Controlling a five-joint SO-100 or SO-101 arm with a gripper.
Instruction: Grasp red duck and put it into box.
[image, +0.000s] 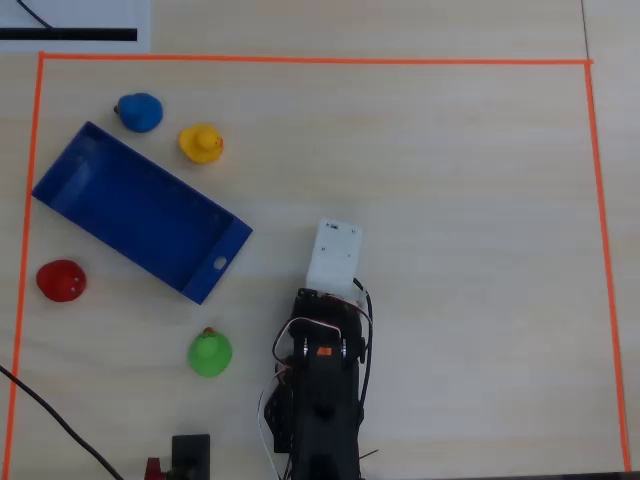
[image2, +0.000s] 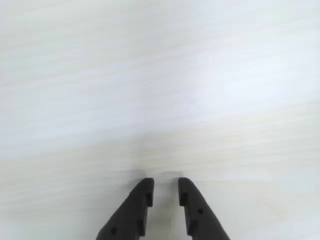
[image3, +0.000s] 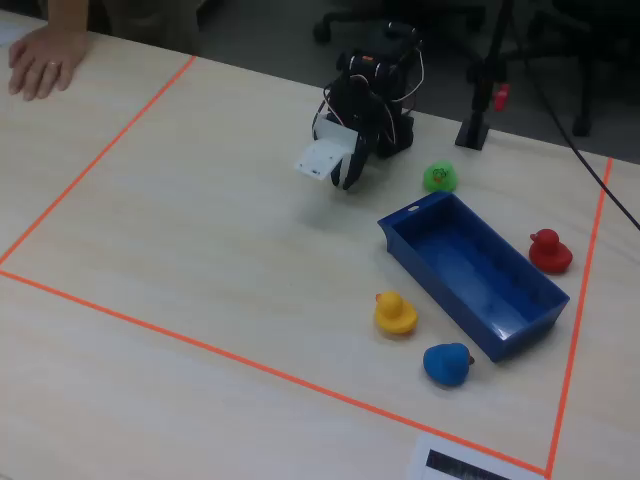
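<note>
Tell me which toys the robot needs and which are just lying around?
Needed:
red duck
box

Just lying around:
yellow duck
green duck
blue duck

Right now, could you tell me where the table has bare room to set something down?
In the overhead view, everything right of the arm up to the orange tape is bare. It is crowded on the left, where the red duck, green duck, yellow duck and blue duck ring the box.
</note>
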